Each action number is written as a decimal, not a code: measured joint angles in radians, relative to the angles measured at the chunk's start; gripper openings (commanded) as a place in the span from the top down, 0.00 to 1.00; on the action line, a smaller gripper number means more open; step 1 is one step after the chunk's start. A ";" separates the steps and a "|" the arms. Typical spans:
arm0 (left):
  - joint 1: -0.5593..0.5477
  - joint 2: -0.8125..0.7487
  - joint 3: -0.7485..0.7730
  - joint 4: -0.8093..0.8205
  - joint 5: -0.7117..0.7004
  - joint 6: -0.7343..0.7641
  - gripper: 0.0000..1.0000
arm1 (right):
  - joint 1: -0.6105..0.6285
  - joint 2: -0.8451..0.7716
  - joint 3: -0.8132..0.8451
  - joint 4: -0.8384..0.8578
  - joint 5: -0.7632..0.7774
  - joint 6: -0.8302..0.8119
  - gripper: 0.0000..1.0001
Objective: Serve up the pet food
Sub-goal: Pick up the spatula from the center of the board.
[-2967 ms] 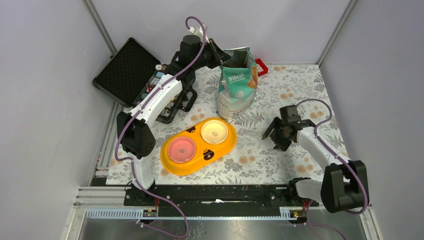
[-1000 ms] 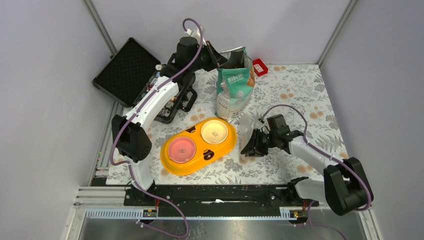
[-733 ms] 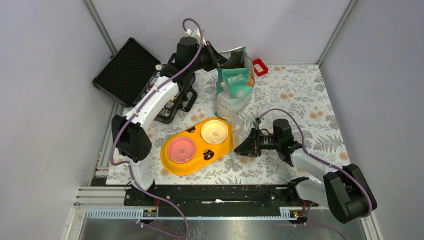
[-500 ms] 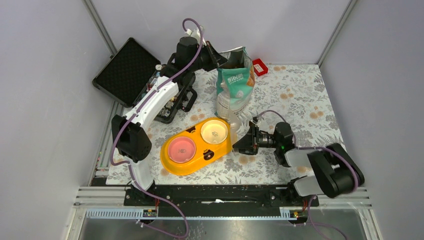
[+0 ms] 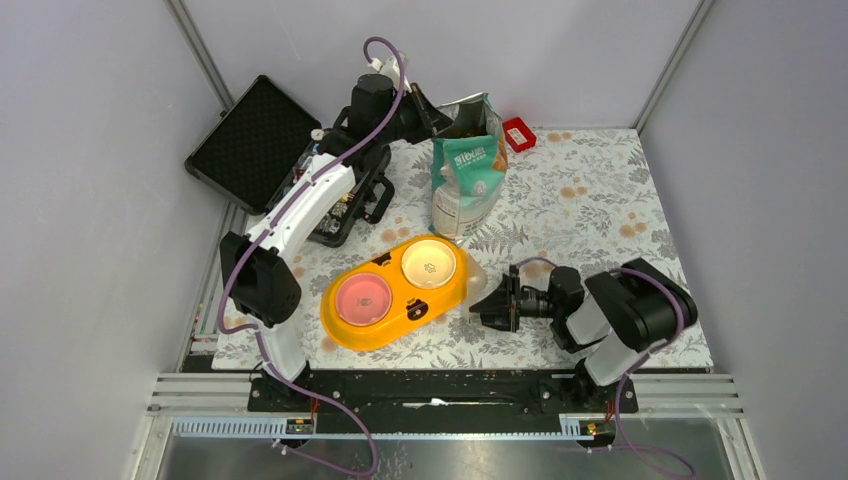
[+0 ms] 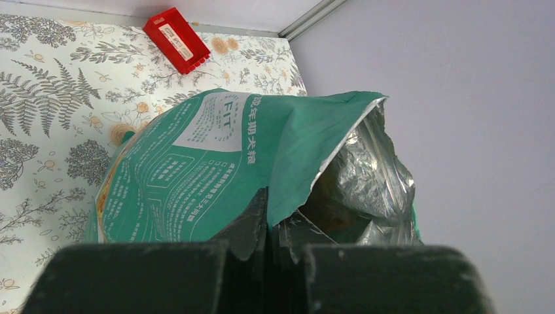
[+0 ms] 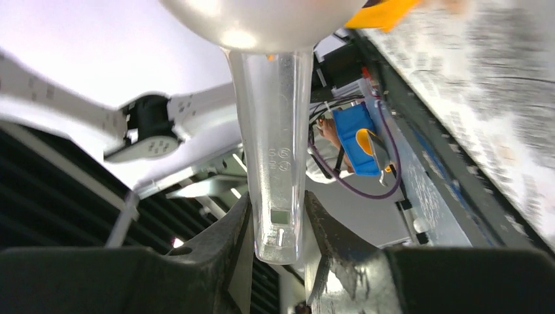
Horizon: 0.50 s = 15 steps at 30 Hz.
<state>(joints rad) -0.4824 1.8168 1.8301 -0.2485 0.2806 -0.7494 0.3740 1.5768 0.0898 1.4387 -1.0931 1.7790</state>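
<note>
Floral-printed table cover (image 5: 580,190), flat, bearing the lot below. Black hard-shell case (image 5: 250,130), open, off the far-left edge. Orange plastic double feeder (image 5: 345,335), pink and cream bowls both bare: nothing served yet. Teal-and-white foil stand-up pouch (image 5: 470,170), upright behind the feeder, mouth agape; brown kibble discernible inside. Left gripper (image 6: 268,209), clenched on the pouch's torn rim, holding it spread. Right gripper (image 7: 275,216), low beside the feeder, clamped on the handle of a clear plastic scoop (image 7: 271,131), no pellets seen in it. Small red rectangular box (image 5: 519,133), just beyond the pouch. Outstanding: scooping, carrying, tipping into a bowl.
</note>
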 measured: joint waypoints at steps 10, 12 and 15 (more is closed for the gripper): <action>0.000 -0.003 0.000 -0.008 0.000 0.009 1.00 | -0.022 0.113 -0.027 0.022 0.032 -0.054 1.00; 0.000 -0.003 0.000 -0.011 0.000 0.009 1.00 | -0.028 0.123 -0.024 0.024 0.030 -0.056 1.00; 0.000 -0.003 0.000 -0.012 0.000 0.009 1.00 | -0.047 0.150 -0.023 0.039 0.025 -0.079 0.98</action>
<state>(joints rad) -0.4824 1.8137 1.8301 -0.2607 0.2802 -0.7406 0.3275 1.7267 0.0666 1.4776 -1.0679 1.7004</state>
